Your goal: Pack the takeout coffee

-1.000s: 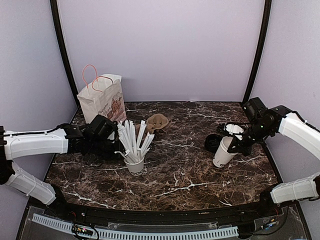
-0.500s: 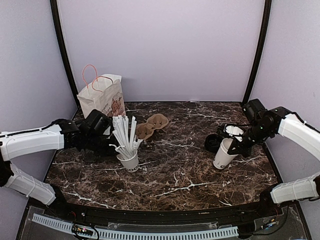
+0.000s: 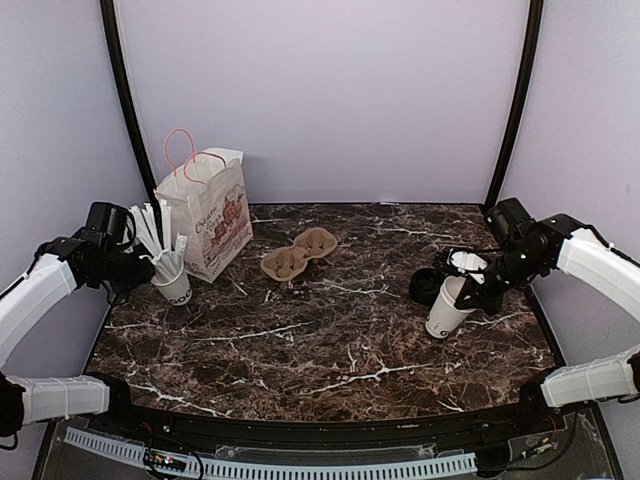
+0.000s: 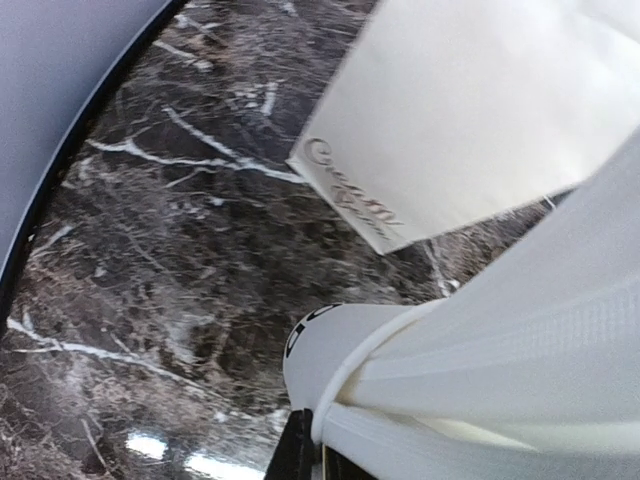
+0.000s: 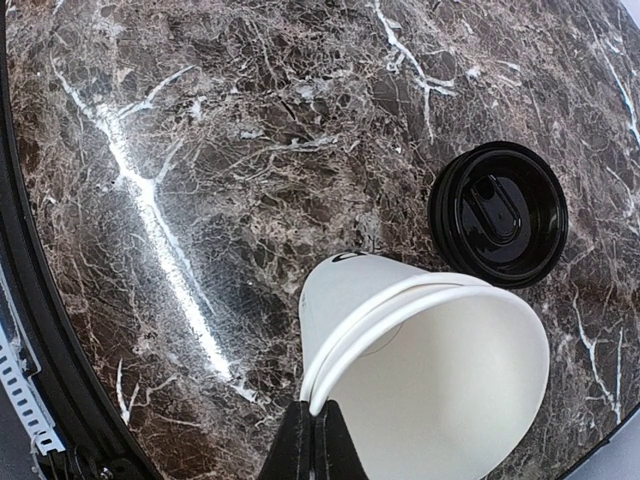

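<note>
Right claw (image 3: 469,292) closing on rim of takeout coffee cup (image 3: 445,310), pinching thin paper wall. Cup sitting at right of surface (image 3: 340,340), seeming slightly tilted, black lid (image 3: 424,287) lying off just beside it.
Risks: rim crumpling or cup tipping under one-sided pinch; cup looking double-walled or nested in wrist view, so inner one possibly slipping out on lift.
Left claw (image 3: 148,264) gripping straw cup (image 3: 176,286) just beside paper bag (image 3: 205,212); straws possibly snagging bag and toppling it.
Bag standing well apart from coffee cup, so long unlidded carry.
</note>
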Available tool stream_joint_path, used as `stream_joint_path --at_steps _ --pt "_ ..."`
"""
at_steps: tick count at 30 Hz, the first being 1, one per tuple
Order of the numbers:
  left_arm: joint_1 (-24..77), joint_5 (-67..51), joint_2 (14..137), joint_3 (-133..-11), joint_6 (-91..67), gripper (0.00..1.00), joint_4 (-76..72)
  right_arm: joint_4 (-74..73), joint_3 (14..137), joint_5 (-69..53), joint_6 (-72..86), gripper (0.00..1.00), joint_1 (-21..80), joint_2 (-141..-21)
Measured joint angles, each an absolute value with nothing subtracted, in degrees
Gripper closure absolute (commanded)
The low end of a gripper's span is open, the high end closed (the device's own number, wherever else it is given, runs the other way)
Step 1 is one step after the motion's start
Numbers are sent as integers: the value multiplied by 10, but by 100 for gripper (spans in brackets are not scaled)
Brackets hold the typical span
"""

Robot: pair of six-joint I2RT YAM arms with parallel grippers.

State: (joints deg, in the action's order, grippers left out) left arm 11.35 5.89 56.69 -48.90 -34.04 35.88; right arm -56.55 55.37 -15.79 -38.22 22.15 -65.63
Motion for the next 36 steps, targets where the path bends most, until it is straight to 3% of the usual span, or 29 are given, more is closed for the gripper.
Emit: stream_joint_path --at_steps 14,25,27,33,36 --pt "-164 -15 674 -500 -228 100 352 -566 548 -149 -380 100 226 -638" --pt "-198 -69 748 -526 -206 100 312 -566 543 -141 -380 100 226 -637" --pt "-198 -69 758 -526 -204 97 305 -566 543 -140 -380 100 226 -635" --pt "-198 -73 762 -527 -196 65 289 -566 539 -140 -380 100 226 -625" --pt "-198 -76 763 -533 -195 59 286 -565 539 -140 -380 100 226 -622"
